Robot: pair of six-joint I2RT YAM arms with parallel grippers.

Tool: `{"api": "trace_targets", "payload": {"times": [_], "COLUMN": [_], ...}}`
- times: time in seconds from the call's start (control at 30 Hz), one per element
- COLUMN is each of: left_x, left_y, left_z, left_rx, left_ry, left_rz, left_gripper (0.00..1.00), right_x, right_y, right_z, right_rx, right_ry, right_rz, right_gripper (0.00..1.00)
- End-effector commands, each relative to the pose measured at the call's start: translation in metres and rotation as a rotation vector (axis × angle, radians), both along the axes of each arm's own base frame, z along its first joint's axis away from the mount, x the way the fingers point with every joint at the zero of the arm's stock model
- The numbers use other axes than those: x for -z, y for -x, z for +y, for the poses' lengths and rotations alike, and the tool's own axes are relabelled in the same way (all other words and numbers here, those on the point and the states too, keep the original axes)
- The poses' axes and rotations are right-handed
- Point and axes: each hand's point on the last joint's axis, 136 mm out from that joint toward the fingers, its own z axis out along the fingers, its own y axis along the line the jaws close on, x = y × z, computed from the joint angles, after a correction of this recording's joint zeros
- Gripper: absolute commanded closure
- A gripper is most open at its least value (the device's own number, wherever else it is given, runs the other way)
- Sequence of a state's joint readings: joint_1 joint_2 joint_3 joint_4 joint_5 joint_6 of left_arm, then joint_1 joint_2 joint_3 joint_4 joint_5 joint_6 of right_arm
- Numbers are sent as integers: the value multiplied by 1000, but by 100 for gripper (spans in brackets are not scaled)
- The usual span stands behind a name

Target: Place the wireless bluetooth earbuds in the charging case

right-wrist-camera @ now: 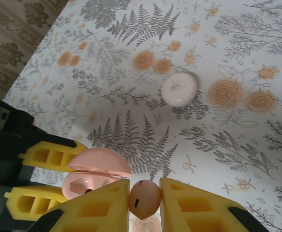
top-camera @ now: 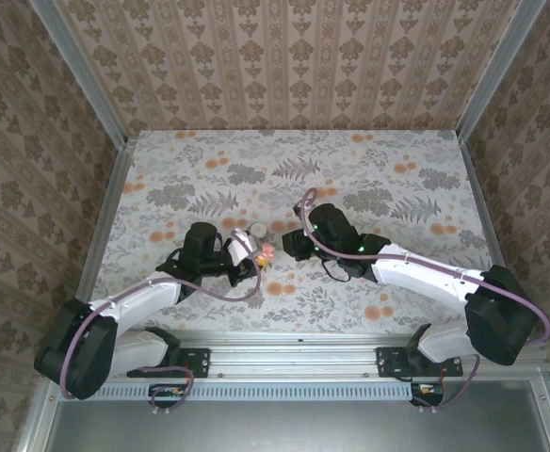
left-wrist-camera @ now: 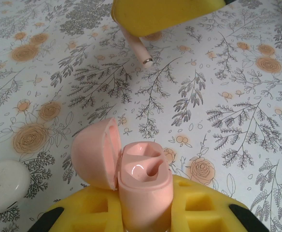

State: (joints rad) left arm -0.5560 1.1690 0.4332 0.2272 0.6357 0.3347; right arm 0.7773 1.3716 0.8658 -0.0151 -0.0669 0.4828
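Left tool (left-wrist-camera: 143, 212) clamps the pink charging case (left-wrist-camera: 141, 179), lid hinged open; right tool (right-wrist-camera: 145, 193) pinches one pinkish earbud (right-wrist-camera: 144, 199) close beside it, over the floral surface (right-wrist-camera: 228, 145).

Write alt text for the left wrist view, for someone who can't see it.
The left gripper holds a pink case upright, lid open, empty inside. Beyond it, the right gripper holds an earbud, stem pointing down at the floral table. A white disc lies at lower left.

I count one pink charging case (left-wrist-camera: 141, 179), one pinkish earbud (right-wrist-camera: 144, 198), and one white round disc (right-wrist-camera: 179, 89) in my right wrist view.
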Motion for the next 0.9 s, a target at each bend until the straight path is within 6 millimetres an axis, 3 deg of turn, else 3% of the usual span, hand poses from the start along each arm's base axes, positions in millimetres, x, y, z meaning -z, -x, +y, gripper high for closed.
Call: {"api": "trace_targets", "payload": {"times": [0.0,0.47,0.87], "left_x": [-22,-36,-35], "left_y": [-4,-8,-11], "left_z": [-7,-13,-15], "left_rx": [26,36,24], "left_ry": [36,57,66], "left_rz": [-70,-77,-65], "left_gripper": [91,91,91], "right_x": [-12,-11,0], "right_y": [7,16,5], "right_z": [11,30,29], "right_rx": [-55,-73,-8], "right_ry": [-43,-62,-53], "right_rz": [-41,-36,-28], "right_gripper": [78,77,78]}}
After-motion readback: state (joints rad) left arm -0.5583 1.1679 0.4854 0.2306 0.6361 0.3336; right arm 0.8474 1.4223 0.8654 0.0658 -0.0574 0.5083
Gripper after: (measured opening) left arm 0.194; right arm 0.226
